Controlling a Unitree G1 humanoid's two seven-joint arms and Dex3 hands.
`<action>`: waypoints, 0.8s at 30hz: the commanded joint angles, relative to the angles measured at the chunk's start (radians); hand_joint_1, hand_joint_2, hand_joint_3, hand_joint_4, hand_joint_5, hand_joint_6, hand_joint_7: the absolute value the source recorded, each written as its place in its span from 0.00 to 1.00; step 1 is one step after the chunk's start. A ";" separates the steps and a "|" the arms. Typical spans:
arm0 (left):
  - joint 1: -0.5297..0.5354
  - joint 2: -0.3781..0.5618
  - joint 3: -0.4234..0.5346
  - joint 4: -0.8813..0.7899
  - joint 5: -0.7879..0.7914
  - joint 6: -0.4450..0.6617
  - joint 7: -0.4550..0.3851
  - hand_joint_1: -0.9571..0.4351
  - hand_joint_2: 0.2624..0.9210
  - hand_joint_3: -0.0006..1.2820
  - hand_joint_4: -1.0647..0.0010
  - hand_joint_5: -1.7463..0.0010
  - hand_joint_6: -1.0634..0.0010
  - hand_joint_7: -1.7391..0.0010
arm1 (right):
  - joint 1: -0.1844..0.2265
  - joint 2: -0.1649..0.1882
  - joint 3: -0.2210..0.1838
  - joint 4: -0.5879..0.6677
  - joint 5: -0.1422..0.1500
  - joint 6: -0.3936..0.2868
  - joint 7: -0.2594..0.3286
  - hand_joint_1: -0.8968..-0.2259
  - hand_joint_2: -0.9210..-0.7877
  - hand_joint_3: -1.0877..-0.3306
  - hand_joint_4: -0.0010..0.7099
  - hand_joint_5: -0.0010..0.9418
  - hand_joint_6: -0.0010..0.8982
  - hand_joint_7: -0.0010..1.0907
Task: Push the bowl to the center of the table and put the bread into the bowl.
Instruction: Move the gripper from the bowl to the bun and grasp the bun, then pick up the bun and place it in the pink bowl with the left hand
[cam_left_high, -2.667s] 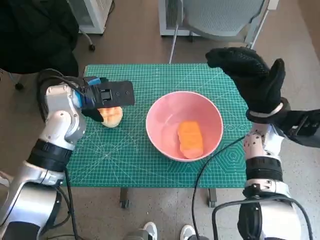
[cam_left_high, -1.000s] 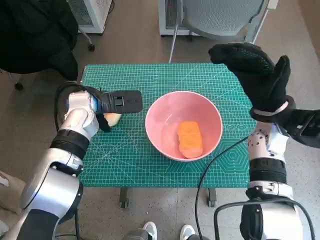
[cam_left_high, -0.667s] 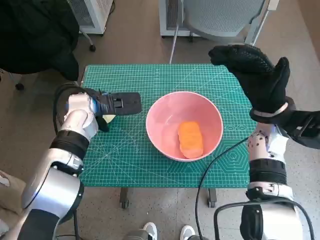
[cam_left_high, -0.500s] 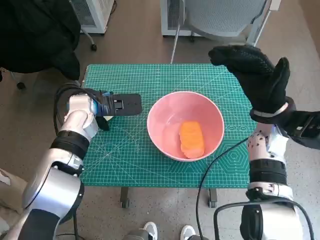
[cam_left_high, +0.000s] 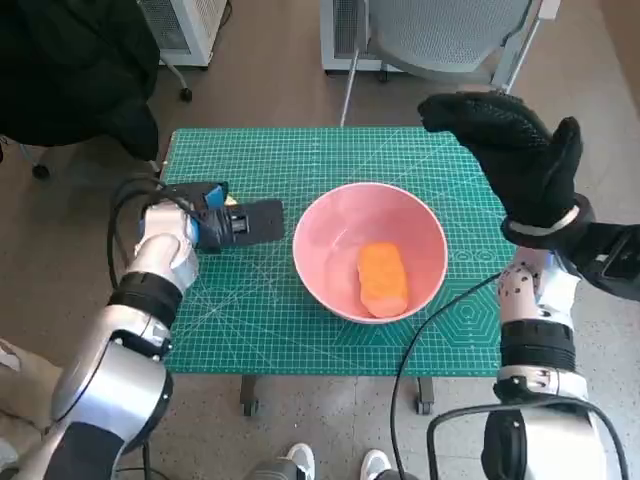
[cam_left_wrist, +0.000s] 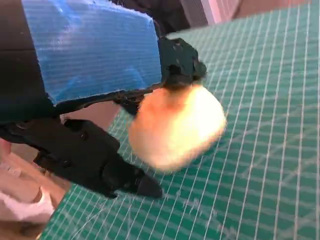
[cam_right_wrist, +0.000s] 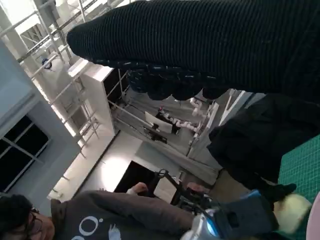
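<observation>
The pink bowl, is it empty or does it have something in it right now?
Not empty. The pink bowl stands upright on the green mat with an orange bread piece lying inside it.

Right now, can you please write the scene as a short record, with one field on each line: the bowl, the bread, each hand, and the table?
bowl: pink bowl, about mid-table, an orange piece of bread lying inside
second bread: pale round roll, held in the left hand above the mat
left hand: grips the roll, over the table's left part, apart from the bowl
right hand: raised above the table's far right corner, fingers spread, holding nothing
table: covered by a green cutting mat
</observation>
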 joint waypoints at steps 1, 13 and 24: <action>0.020 -0.007 -0.004 -0.035 -0.002 0.025 0.040 0.70 1.00 0.19 0.59 0.19 0.57 0.27 | 0.024 -0.002 0.000 0.005 -0.005 0.007 -0.001 0.35 0.00 0.50 0.26 0.00 0.28 0.00; 0.033 0.010 0.027 -0.154 -0.026 0.065 0.020 0.69 1.00 0.26 0.66 0.14 0.66 0.15 | 0.017 0.004 0.005 0.027 -0.013 0.009 -0.009 0.34 0.00 0.51 0.26 0.00 0.28 0.00; 0.079 0.054 0.040 -0.327 -0.018 0.096 -0.010 0.69 1.00 0.19 0.57 0.20 0.57 0.21 | 0.006 0.006 0.007 0.040 -0.005 0.020 0.008 0.34 0.00 0.52 0.27 0.00 0.29 0.00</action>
